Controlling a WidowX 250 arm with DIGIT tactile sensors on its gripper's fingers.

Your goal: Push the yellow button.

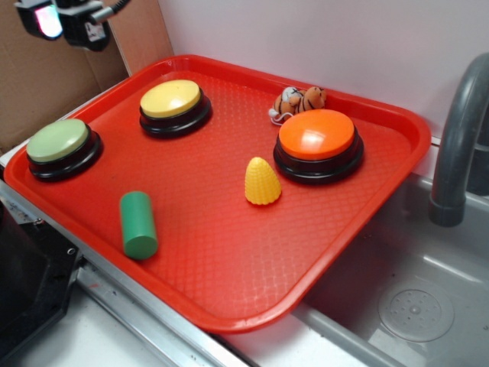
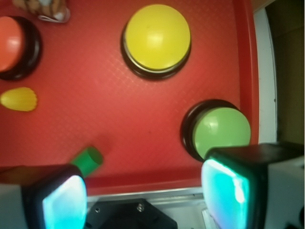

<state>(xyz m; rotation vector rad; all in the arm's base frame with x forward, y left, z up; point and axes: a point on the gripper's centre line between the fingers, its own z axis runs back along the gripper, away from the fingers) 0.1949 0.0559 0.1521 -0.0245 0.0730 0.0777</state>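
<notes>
The yellow button, a pale yellow dome on a black round base, sits at the back left of the red tray. My gripper hangs high above the tray's left corner, well apart from the button. Its jaws stand wide apart with nothing between them. In the wrist view the two glowing pads frame the tray's near edge, and the yellow button lies far ahead at the top.
A pale green button, an orange button, a yellow corn-shaped cone, a green cylinder and a small tiger toy share the tray. A grey tap rises over the sink on the right.
</notes>
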